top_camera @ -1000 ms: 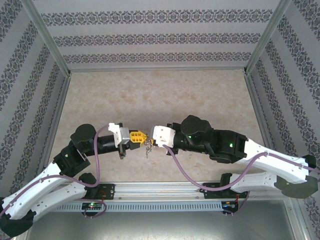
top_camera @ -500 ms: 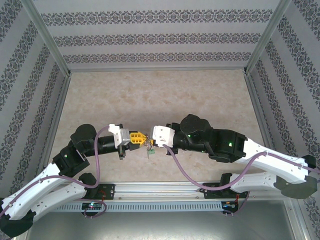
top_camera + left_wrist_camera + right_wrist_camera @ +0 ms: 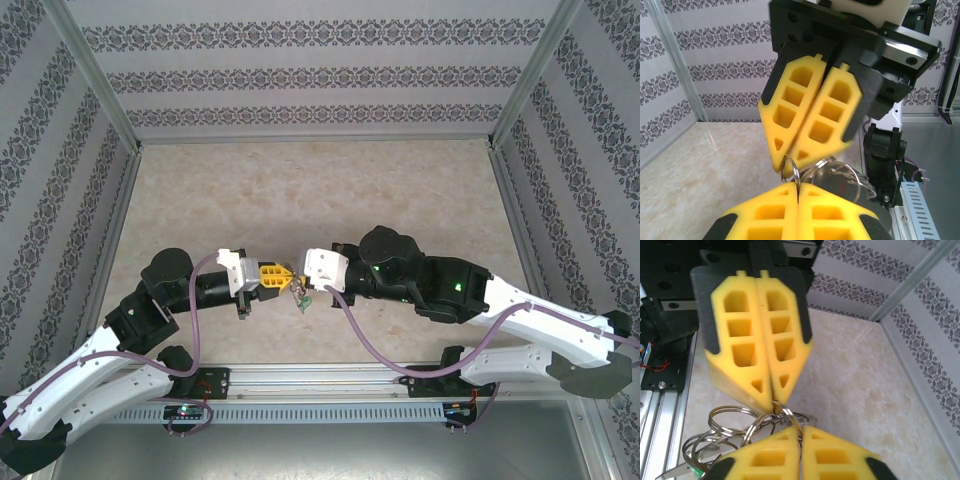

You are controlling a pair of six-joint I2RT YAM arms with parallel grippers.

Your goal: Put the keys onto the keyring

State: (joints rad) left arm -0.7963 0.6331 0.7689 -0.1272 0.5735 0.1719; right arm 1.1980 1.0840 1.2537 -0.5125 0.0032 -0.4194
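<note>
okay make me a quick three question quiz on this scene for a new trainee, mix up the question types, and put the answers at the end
1. True or false: the left gripper and the right gripper meet tip to tip, both with jaws closed.
2. What is pinched between them? A) metal rings B) a spoon C) a rope
3. Fill in: the small tag hanging among the rings is ____ in colour.

Key: 1 true; 2 A; 3 green.
</note>
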